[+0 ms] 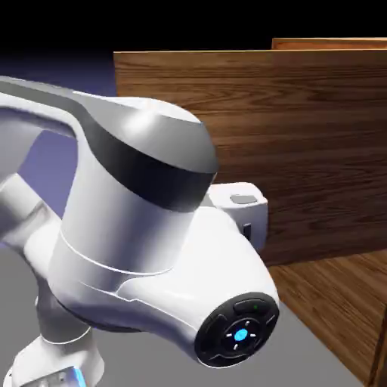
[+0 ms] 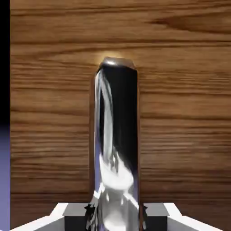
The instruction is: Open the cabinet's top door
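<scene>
Exterior view, left to right: white arm point(image 1: 143, 212) left of cabinet point(image 1: 332, 291), overlapping it; top door point(image 1: 249, 98) forms upper part, reaching left past cabinet's lower wood. Hand view: backdrop point(image 2: 4, 180) beyond cabinet's left edge; gripper point(image 2: 115, 217) closed around cabinet's upright silver handle point(image 2: 118, 135), one fingertip either side; wood grain beyond.

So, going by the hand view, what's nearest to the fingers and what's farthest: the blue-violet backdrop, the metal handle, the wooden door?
1. Metal handle: between the fingers.
2. Wooden door: right behind the handle.
3. Blue-violet backdrop: beyond the door's left edge.
</scene>
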Robot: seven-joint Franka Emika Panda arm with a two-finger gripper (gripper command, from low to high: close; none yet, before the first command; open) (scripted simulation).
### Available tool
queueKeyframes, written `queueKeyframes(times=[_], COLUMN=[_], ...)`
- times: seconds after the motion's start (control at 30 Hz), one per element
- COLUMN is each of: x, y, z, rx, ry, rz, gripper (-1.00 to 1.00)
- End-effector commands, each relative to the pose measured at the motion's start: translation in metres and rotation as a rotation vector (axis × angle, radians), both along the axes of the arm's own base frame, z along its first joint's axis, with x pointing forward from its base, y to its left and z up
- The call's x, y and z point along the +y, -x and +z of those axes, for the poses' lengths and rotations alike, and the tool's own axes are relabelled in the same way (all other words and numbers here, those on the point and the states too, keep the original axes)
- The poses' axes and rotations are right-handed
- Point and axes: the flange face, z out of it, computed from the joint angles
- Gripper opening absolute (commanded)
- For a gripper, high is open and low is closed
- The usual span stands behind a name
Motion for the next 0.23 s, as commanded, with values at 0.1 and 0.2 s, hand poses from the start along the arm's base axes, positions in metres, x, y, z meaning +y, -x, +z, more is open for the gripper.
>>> queueKeyframes(times=[0.1, 0.2], x=[-0.021, -0.039], y=[-0.005, -0.009], z=[0.000, 0.000], rx=[0.000, 0.000], ry=[0.000, 0.000], rz=[0.045, 0.085], gripper=[-1.00, -1.00])
